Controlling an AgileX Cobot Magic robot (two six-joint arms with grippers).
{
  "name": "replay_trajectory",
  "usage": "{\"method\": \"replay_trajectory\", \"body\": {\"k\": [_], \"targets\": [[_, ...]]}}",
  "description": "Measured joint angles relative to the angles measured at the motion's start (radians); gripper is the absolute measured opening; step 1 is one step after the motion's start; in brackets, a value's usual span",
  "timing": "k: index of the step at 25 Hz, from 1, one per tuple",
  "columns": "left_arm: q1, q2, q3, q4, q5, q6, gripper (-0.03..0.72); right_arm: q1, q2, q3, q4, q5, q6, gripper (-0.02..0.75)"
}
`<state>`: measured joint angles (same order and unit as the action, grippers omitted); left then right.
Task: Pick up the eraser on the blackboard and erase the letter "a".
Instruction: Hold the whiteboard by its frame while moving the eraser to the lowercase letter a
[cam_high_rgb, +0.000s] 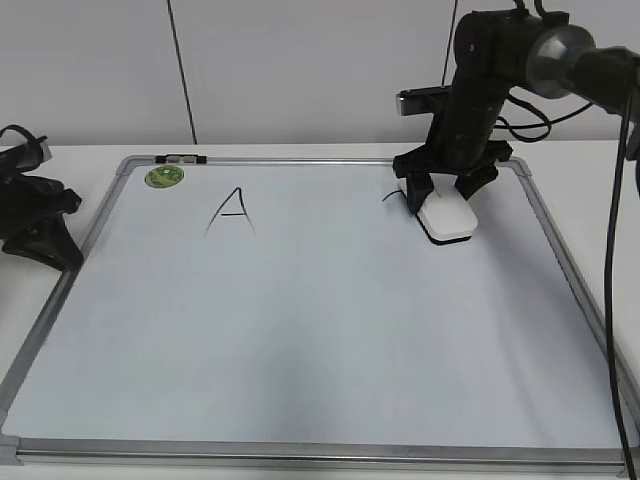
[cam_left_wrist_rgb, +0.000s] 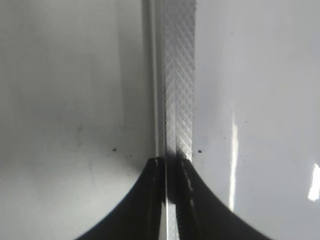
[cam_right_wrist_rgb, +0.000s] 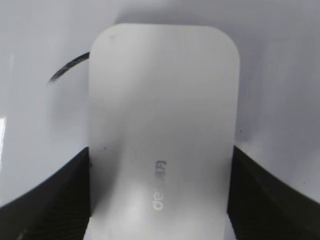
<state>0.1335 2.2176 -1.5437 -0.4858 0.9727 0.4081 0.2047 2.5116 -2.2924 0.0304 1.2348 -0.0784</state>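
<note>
The white eraser (cam_high_rgb: 447, 217) lies flat on the blackboard (cam_high_rgb: 320, 330) at its upper right. My right gripper (cam_high_rgb: 446, 189) is shut on the eraser, one finger on each long side (cam_right_wrist_rgb: 160, 165). The eraser (cam_right_wrist_rgb: 162, 110) covers most of the letter "a"; only a short black stroke (cam_high_rgb: 390, 197) sticks out at its left, also seen in the right wrist view (cam_right_wrist_rgb: 67, 69). My left gripper (cam_high_rgb: 40, 235) rests at the board's left edge, its fingers (cam_left_wrist_rgb: 171, 165) shut over the metal frame (cam_left_wrist_rgb: 177, 75), holding nothing.
A capital "A" (cam_high_rgb: 232, 212) is drawn at the board's upper left, next to a round green sticker (cam_high_rgb: 165, 177). A small black clip (cam_high_rgb: 181, 158) sits on the top frame. Cables (cam_high_rgb: 615, 300) hang down at the right.
</note>
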Motion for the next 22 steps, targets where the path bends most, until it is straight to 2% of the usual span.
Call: {"method": "replay_trajectory", "body": {"k": [22], "targets": [[0.0,0.0,0.0,0.0,0.0,0.0,0.033,0.008,0.0,0.0,0.055,0.0,-0.016,0.533]]}}
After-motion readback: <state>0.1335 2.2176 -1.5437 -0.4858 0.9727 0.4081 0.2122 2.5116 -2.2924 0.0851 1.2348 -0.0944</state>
